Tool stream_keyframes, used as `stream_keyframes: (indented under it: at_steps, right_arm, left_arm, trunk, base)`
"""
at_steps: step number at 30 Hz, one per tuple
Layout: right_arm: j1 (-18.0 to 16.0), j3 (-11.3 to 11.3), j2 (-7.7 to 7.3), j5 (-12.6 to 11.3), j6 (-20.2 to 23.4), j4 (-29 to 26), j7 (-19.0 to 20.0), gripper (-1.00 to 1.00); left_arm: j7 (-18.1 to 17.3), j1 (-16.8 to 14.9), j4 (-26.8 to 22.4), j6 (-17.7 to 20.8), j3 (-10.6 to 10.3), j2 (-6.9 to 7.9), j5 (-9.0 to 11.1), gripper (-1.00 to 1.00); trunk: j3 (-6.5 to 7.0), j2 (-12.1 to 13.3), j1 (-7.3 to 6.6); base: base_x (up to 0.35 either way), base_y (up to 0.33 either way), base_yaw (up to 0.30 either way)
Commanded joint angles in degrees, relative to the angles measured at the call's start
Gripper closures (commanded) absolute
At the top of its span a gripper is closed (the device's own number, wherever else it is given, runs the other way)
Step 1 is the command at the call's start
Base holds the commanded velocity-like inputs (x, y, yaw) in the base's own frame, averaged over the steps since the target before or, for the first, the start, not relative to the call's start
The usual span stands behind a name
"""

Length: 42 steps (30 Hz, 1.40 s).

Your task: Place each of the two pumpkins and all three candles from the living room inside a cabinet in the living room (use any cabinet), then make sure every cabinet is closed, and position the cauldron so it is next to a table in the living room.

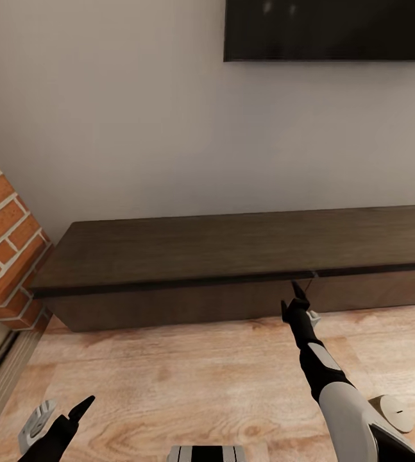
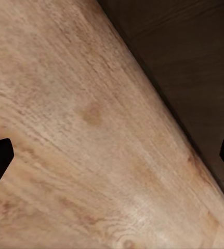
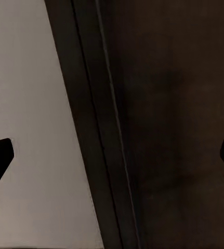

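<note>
Pale wall and plank floor (image 1: 188,378) frame the cabinet (image 1: 188,250), long, low and dark brown, both drawer fronts shut. Your right gripper (image 1: 299,296), fingers spread and empty, reaches the seam between those fronts just ahead of its tips. Opening a drawer looks next: hook that edge and pull. Your left gripper (image 1: 59,410) hangs open over bare floor.
</note>
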Motion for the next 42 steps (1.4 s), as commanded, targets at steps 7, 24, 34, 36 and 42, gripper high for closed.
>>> stream_keyframes:
  at_steps: [7, 24, 34, 36, 42]
  right_arm:
    - [0.0, -0.2, 0.04, -0.5, 0.5, 0.0, 3.5, -1.00]
    - [0.0, -0.2, 0.04, -0.3, 0.4, 0.1, 4.1, -1.00]
    - [0.0, -0.2, 0.04, -0.4, 0.3, 0.1, 4.2, -1.00]
    - [0.0, -0.2, 0.04, -0.4, 0.2, 0.1, 4.2, -1.00]
    - [0.0, -0.2, 0.04, -0.4, 0.1, 0.0, 4.2, -1.00]
  left_arm:
    - [-0.3, 0.0, -0.1, 0.3, 0.1, 0.08, 0.2, -1.00]
    - [-8.1, 0.2, -1.3, 0.6, 0.1, 0.42, 0.1, -1.00]
    - [-10.5, 0.2, -1.0, 0.4, -0.4, 0.21, -0.5, -1.00]
    - [-10.5, 0.3, -0.8, 0.3, -0.4, 0.16, -0.7, -1.00]
    - [-10.3, 1.0, 0.1, -0.3, -0.5, 0.07, -1.8, -1.00]
  trunk:
    - [-0.03, 0.0, -0.01]
    - [-1.81, -0.1, 0.20]
    - [-1.81, -0.1, 0.20]
    - [-1.81, -0.1, 0.20]
    - [-1.81, -0.1, 0.20]
  base:
    - [0.000, 0.000, 0.000]
    - [0.000, 0.000, 0.000]
    - [0.000, 0.000, 0.000]
    - [0.002, 0.000, 0.000]
    - [0.134, 0.000, 0.000]
